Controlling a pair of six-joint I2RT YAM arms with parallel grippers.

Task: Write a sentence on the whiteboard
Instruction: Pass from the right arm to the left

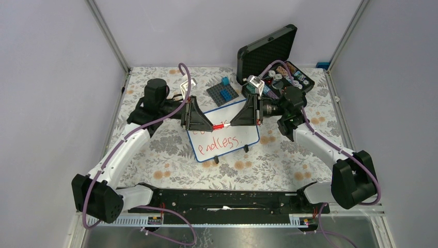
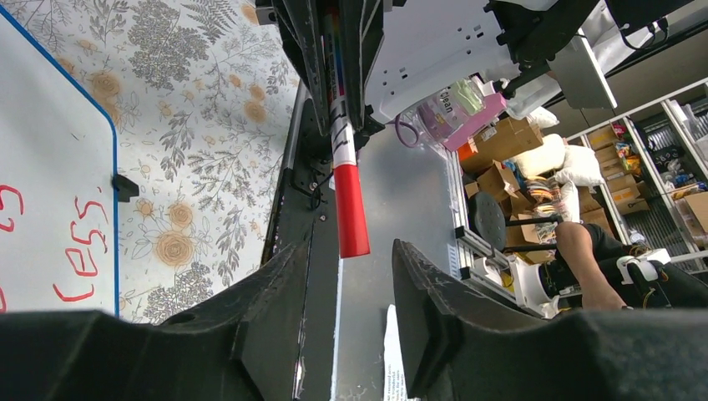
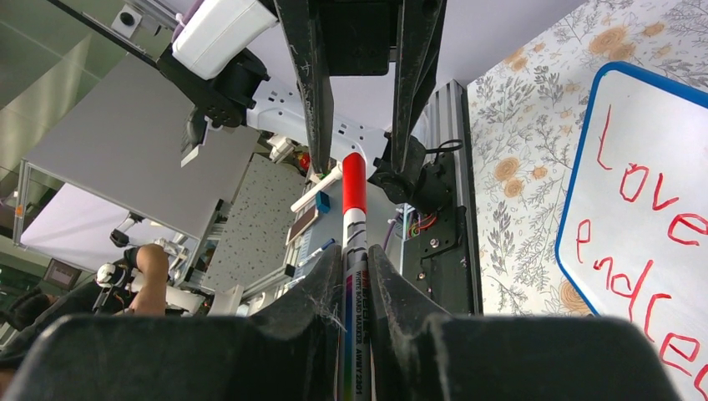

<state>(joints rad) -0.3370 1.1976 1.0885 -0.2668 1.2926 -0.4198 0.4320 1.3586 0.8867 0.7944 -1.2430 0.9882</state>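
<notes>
Top external view: the whiteboard (image 1: pixel 247 129) lies tilted on the floral cloth (image 1: pixel 170 165), and both arms meet right over its far half. The sentence (image 1: pixel 219 143) runs across it in red, in two lines. The lower line reads "endless.", while the upper is partly hidden under the grippers (the right wrist view shows it starting with "Love"). Above the whiteboard the right gripper (image 3: pixel 355 263) is clamped tight on the barrel of a marker (image 1: pixel 219 126). The marker is held level, its red cap pointing at the left gripper (image 2: pixel 351 245). The left gripper's jaws stand apart, wider than the cap, whose end sits just at their tips; I see no contact with either finger. Beyond the whiteboard's far edge lies a grey baseplate (image 1: pixel 222 93) with blue bricks, and past its far right corner an open black case (image 1: pixel 266 51).
</notes>
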